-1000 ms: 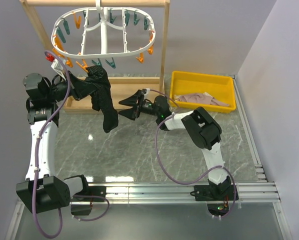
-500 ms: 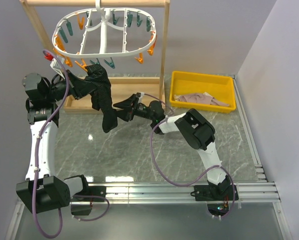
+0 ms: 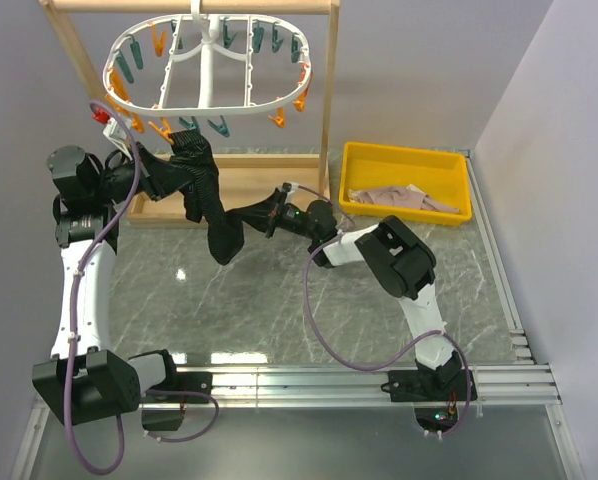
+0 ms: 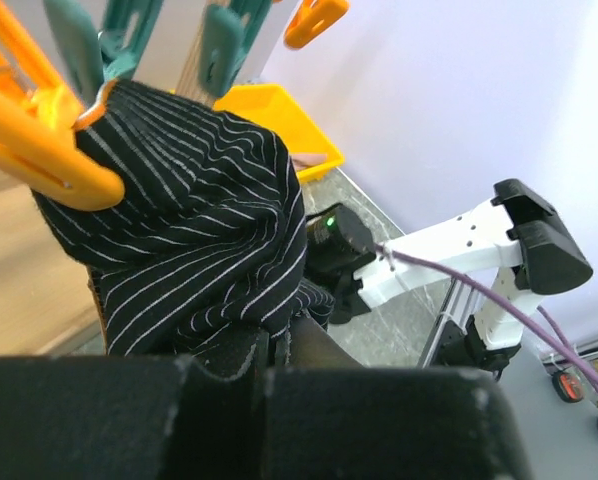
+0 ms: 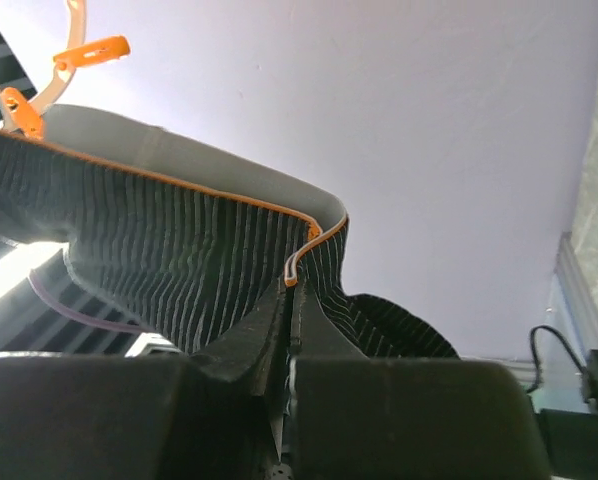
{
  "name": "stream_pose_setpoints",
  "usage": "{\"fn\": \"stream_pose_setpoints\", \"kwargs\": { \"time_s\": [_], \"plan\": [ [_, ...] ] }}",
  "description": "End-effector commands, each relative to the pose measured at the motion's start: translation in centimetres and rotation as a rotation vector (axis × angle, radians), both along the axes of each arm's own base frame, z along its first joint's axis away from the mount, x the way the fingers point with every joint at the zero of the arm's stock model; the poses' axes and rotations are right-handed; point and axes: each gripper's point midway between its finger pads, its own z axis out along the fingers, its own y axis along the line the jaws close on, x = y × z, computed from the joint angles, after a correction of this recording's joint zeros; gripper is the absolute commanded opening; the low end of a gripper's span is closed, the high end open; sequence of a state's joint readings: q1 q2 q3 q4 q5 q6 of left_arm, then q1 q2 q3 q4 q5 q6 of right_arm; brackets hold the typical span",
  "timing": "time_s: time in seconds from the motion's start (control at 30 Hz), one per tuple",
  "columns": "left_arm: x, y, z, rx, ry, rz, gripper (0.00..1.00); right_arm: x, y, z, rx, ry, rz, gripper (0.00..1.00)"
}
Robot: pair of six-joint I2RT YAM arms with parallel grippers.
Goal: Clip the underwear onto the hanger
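The underwear (image 3: 211, 195), black with thin stripes, hangs in the air just below the front rim of the white hanger (image 3: 209, 105). My left gripper (image 3: 169, 167) is shut on its upper part. In the left wrist view the fabric (image 4: 179, 220) bunches above my left gripper (image 4: 276, 338), and an orange peg (image 4: 44, 160) lies against its top. My right gripper (image 3: 243, 216) is shut on the lower edge. In the right wrist view the right gripper (image 5: 291, 296) pinches the underwear (image 5: 149, 250) at its orange-trimmed band.
A wooden frame (image 3: 329, 110) carries the hanger, its base board behind the underwear. A yellow tray (image 3: 457, 160) at the right holds a pinkish-beige cloth (image 3: 394, 198). Orange and teal pegs (image 3: 219, 126) hang all round the hanger's rim.
My right gripper closed on the hanging underwear's lower edge. The left gripper kept its grip and stayed in place.
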State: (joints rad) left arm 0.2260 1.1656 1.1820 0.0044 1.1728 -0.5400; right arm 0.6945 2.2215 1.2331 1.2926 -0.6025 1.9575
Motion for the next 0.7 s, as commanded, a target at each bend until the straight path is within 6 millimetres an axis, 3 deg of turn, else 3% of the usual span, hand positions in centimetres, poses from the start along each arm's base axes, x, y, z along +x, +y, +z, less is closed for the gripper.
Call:
{"fn": "stream_pose_setpoints", "kwargs": {
  "time_s": [0.0, 0.2, 0.4, 0.5, 0.53, 0.6, 0.63, 0.67],
  "plan": [
    [0.7, 0.5, -0.5, 0.036, -0.014, 0.031, 0.01, -0.2, -3.2, 5.6, 0.080, -0.216, -0.044, 0.00],
    [3.3, 2.9, -3.5, 0.135, 0.061, 0.204, 0.01, 1.1, -5.9, 5.9, -0.014, -0.326, -0.066, 0.00],
    [5.8, 5.2, -5.3, 0.216, 0.100, 0.386, 0.01, -1.0, -7.7, 8.1, -0.104, -0.522, -0.032, 0.00],
    [5.6, 5.1, -5.6, 0.226, 0.095, 0.389, 0.16, -1.7, -8.0, 9.2, -0.151, -0.614, -0.044, 0.00],
    [5.3, 4.9, -6.1, 0.227, 0.100, 0.373, 0.25, -2.0, -8.2, 9.8, -0.157, -0.641, -0.051, 0.00],
    [4.0, 4.0, -5.2, 0.227, 0.033, 0.327, 0.37, -1.9, -8.2, 9.7, -0.192, -0.671, -0.065, 0.00],
    [3.4, 3.8, -5.8, 0.226, 0.032, 0.312, 0.39, -2.1, -8.3, 10.1, -0.196, -0.691, -0.071, 0.00],
    [2.5, 3.4, -4.8, 0.223, -0.013, 0.304, 0.41, -2.1, -8.3, 9.9, -0.218, -0.709, -0.077, 0.00]
  ]
}}
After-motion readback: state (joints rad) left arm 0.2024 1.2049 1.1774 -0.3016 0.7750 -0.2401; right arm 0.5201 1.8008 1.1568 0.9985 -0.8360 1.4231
